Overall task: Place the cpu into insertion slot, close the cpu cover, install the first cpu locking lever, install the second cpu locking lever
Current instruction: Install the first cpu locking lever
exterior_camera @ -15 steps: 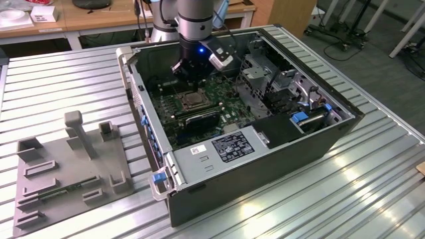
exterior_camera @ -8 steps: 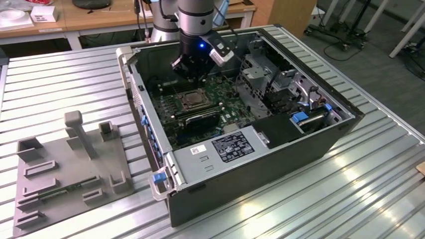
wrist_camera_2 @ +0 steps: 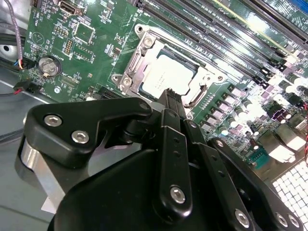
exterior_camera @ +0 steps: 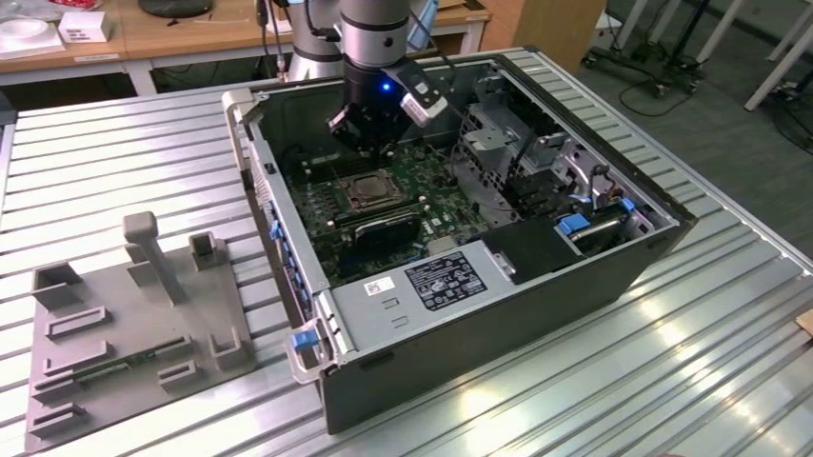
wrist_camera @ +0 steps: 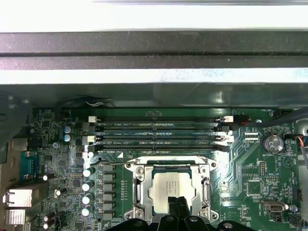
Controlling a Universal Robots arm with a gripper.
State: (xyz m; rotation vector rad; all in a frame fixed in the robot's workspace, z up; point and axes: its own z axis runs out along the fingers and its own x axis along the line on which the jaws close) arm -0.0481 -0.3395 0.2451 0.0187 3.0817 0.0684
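A: Where lies the chip (wrist_camera: 173,186)?
B: In the socket (wrist_camera: 210,169), a metal frame (wrist_camera: 138,190) around it, just at the pincer (wrist_camera: 177,200) tips.
A: And the pincer?
B: Its fingers are pressed together, over the chip's edge.

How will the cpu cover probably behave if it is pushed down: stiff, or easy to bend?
The cpu cover looks like thin sheet metal with a cut-out middle, so it is probably light and slightly springy, not floppy. It lies flat around the cpu, so a downward push would likely barely move it.
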